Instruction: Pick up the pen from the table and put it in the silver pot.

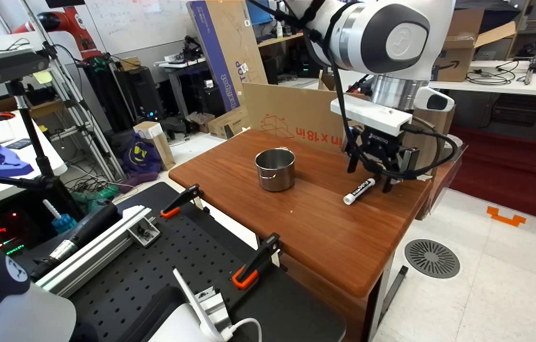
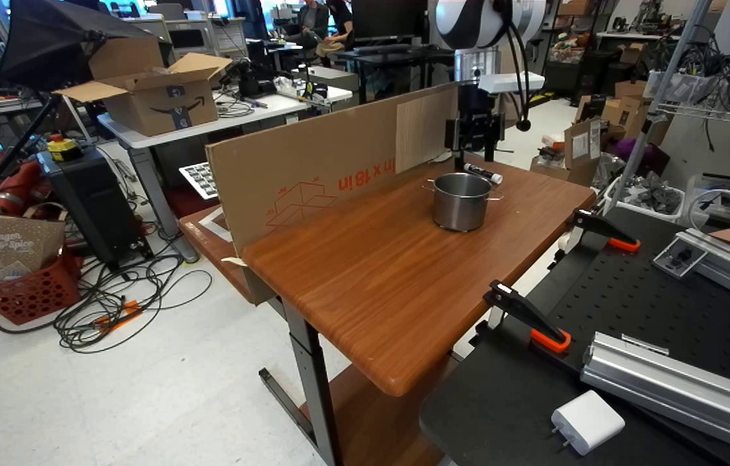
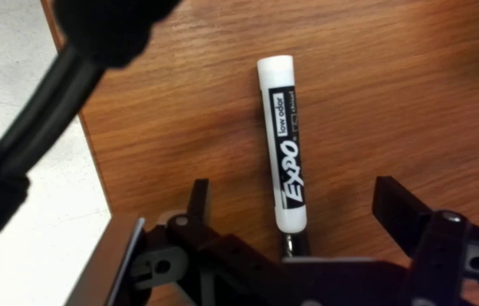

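The pen [image 1: 359, 191], a white marker with a black label and dark cap end, lies on the brown wooden table [image 1: 315, 232]. It also shows in an exterior view [image 2: 484, 173] and the wrist view [image 3: 283, 140]. My gripper [image 1: 369, 177] is open and empty, pointing down over the pen's cap end. In the wrist view the fingers [image 3: 291, 185] stand apart on either side of the pen, not touching it; the cap end is partly hidden by the gripper. The silver pot [image 1: 275, 175] stands upright on the table, apart from the pen, also in an exterior view [image 2: 459, 208].
A cardboard panel [image 1: 296, 111] stands along one table edge, close behind the gripper; it also shows in an exterior view [image 2: 332, 175]. A black perforated bench [image 1: 163, 251] with orange-tipped clamps [image 1: 258, 261] adjoins the table. A dark cable [image 1: 344, 109] hangs along the arm.
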`<control>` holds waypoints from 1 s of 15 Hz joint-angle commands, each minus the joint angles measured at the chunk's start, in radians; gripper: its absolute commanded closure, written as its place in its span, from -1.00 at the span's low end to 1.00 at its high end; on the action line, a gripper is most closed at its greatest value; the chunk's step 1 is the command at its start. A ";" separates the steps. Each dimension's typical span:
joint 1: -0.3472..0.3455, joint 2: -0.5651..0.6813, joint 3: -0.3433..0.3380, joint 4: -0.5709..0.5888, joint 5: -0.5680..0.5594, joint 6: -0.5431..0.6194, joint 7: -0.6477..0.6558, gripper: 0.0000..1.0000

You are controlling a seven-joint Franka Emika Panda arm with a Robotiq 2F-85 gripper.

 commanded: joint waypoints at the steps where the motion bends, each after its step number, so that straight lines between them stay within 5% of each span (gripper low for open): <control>1: -0.007 0.041 0.009 0.066 -0.036 -0.038 0.027 -0.31; 9: -0.011 0.040 0.012 0.086 -0.039 -0.035 0.022 0.94; 15: -0.006 -0.034 0.010 0.024 -0.040 0.034 0.018 0.90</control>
